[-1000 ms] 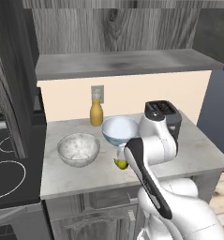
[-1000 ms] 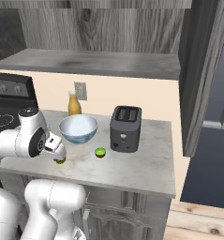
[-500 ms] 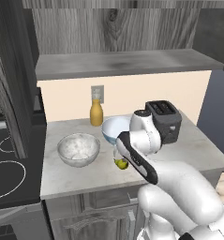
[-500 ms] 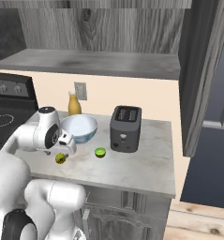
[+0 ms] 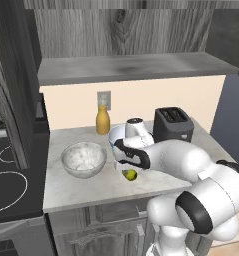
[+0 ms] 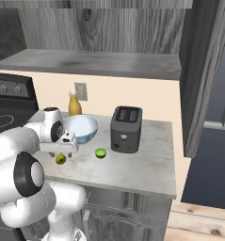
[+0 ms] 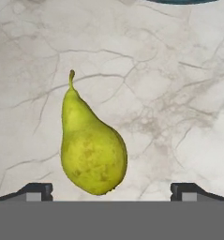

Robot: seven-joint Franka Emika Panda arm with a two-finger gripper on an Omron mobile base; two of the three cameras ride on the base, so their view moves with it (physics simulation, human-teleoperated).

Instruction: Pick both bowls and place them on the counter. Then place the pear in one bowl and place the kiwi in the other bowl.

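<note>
Fingers (image 7: 111, 190) stood wide open, empty, low over the pear (image 7: 91, 151), which lay on its side on the surface (image 7: 179, 117) near the patterned bowl (image 6: 81, 128). Pear sat left of centre (apparently), so closing could nudge or roll it.

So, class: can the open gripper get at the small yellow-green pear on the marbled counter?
Probably yes: the gripper hangs open right above the yellow-green pear, lying alone on bare marbled counter, nothing between.

Two bowls (image 5: 84, 159) (image 6: 81, 128), one pear (image 7: 91, 151), one kiwi (image 6: 100, 152), one toaster (image 6: 126, 128) and one bottle (image 5: 103, 120) are counted.
</note>
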